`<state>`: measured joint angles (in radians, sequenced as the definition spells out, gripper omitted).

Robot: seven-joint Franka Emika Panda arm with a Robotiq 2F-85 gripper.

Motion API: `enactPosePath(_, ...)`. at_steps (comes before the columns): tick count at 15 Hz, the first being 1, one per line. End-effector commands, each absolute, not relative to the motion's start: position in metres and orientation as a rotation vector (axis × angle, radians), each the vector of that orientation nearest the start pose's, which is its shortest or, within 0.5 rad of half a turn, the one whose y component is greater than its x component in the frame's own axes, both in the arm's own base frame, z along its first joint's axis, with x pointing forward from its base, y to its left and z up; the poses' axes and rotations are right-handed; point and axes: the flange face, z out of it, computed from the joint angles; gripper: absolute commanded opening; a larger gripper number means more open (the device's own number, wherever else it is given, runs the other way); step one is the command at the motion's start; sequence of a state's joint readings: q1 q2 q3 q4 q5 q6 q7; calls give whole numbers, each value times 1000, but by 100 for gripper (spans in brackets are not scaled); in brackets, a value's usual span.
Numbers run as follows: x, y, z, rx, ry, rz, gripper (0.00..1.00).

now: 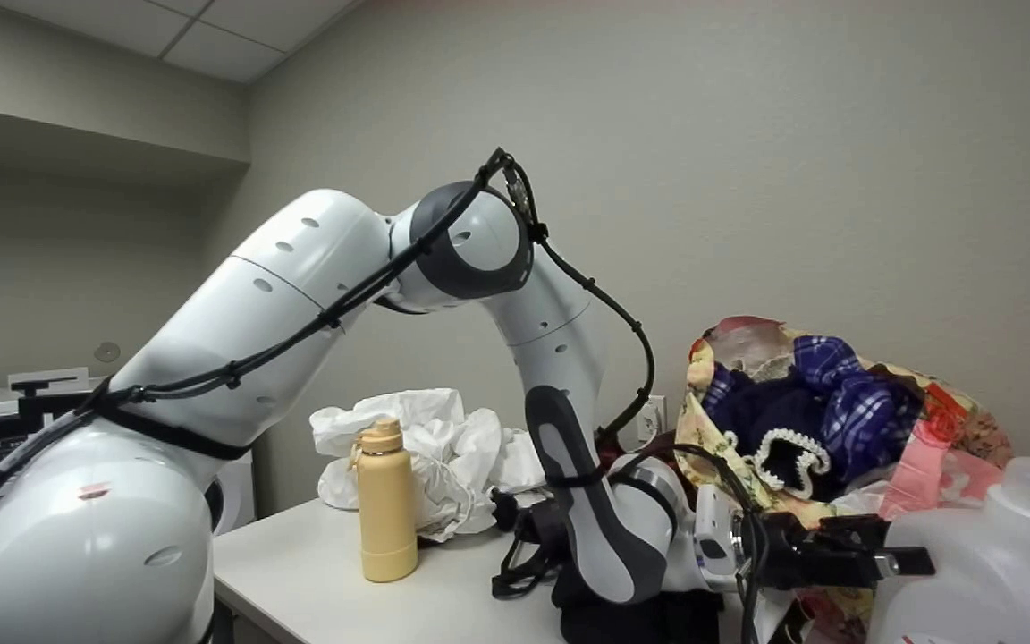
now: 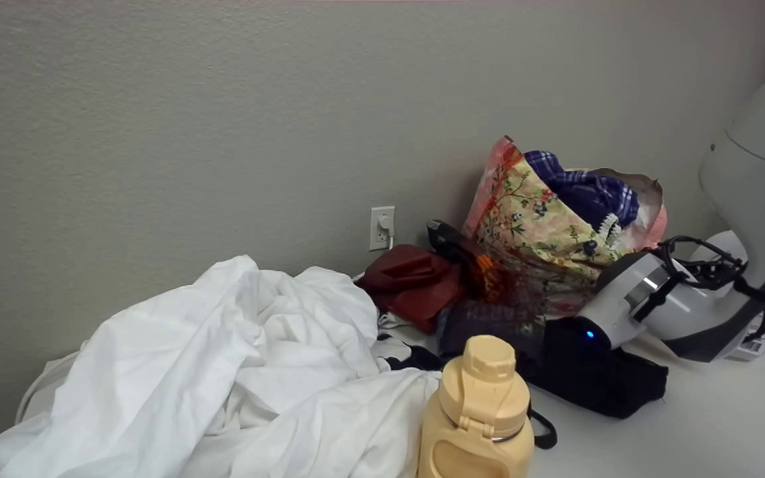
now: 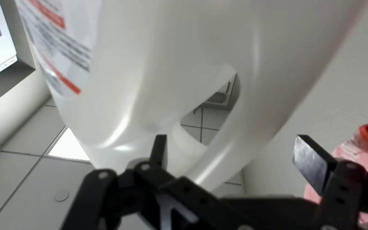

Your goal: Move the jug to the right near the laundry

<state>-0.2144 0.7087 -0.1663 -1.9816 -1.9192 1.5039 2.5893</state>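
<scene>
In an exterior view the jug stands upright at 4 o'clock, cut by the frame: milky translucent white plastic, sloping shoulders, round top. The laundry bag sits near it, toward 10 o'clock from the jug. In the wrist view the jug fills the middle, its label, printed red and grey, at 10 o'clock. The gripper has its jaws spread wide, with the handle seen between them; the finger at 4 o'clock stands apart from the jug, but whether the one at 7 o'clock touches it I cannot tell. Only the wrist view shows the handle's opening. In an exterior view the arm hides the gripper, while a burgundy garment shows near the middle.
</scene>
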Motion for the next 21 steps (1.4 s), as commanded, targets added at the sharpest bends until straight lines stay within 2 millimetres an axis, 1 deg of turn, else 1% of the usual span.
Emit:
enactPosePath(1, 503, -301, 177, 1062, -873, 1172, 100)
enactPosePath(5, 506, -293, 176, 1096, -854, 1170, 100)
enactPosePath(10, 503, -284, 192, 1077, -877, 1153, 100)
enactPosePath(17, 488, -269, 233, 1120, -913, 1110, 100)
enactPosePath(21, 483, -266, 266, 1159, -983, 1085, 100)
